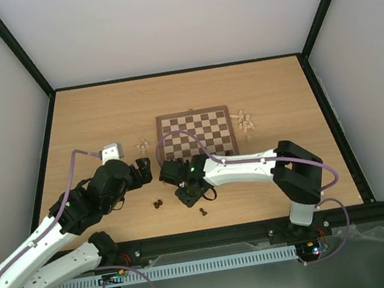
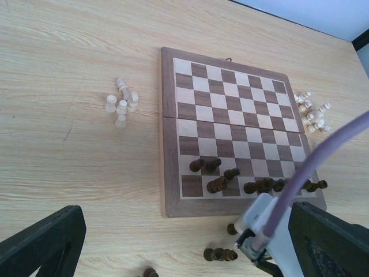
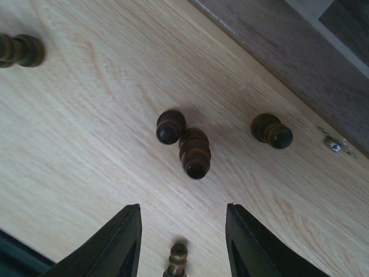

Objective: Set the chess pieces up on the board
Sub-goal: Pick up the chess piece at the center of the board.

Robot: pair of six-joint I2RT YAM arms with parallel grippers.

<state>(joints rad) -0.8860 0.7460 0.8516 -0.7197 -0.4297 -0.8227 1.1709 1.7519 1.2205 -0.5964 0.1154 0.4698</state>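
The board (image 1: 196, 134) lies mid-table. Several dark chess pieces (image 2: 216, 184) stand or lie on its near two rows. My right gripper (image 3: 182, 206) is open, low over the table just in front of the board. A small dark piece (image 3: 178, 261) sits between its fingers (image 3: 124, 242) without touching either. Two dark pieces (image 3: 195, 153) lie together ahead of it, and another (image 3: 271, 130) lies to the right near the board frame (image 3: 288, 63). My left gripper (image 1: 144, 167) is open and empty, raised left of the board, its fingers (image 2: 43, 242) wide apart.
Pale pieces lie in one heap left of the board (image 2: 121, 104) and another at its right edge (image 2: 311, 112). Loose dark pieces rest on the table in front of the board (image 1: 158, 204) (image 1: 203, 211). The right arm's wrist (image 2: 265, 231) crosses the left wrist view.
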